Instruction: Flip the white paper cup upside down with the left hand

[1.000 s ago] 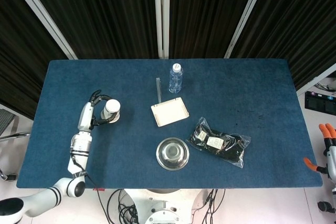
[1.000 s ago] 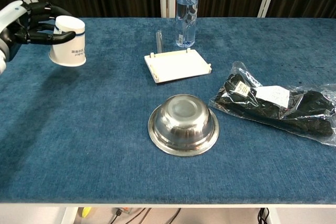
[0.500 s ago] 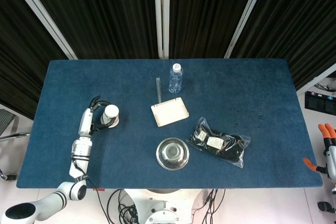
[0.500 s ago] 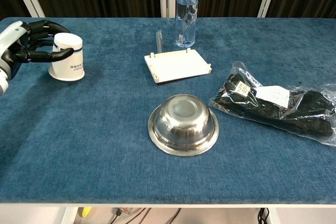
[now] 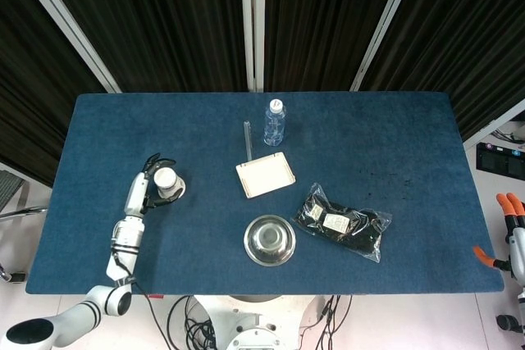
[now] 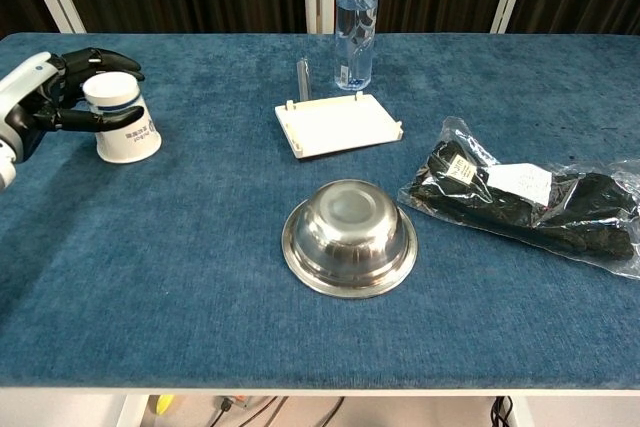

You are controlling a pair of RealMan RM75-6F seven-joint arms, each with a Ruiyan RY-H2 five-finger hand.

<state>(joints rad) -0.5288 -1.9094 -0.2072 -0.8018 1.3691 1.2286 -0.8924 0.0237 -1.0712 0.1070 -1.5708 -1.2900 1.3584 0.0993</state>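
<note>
The white paper cup (image 6: 122,127) stands upside down on the blue table (image 6: 200,247) at the left, wide rim down and base up. My left hand (image 6: 48,97) grips it from the left side, with the thumb across the cup's front and the other fingers curled round its back. From the head view, the cup (image 5: 168,182) sits near the table's left end with the left hand (image 5: 148,189) wrapped round it. The head view shows my right hand at the right edge, beside the table.
A steel bowl (image 6: 349,237) sits front centre. Behind it lies a cream tray (image 6: 340,123), with a thin flat-lying tube (image 6: 302,77) and a water bottle (image 6: 356,17) further back. A black item in a clear plastic bag (image 6: 520,197) lies at the right.
The left hand has lowered the inverted cup from the air down onto the table, moving slightly toward the front. Nothing else has moved.
</note>
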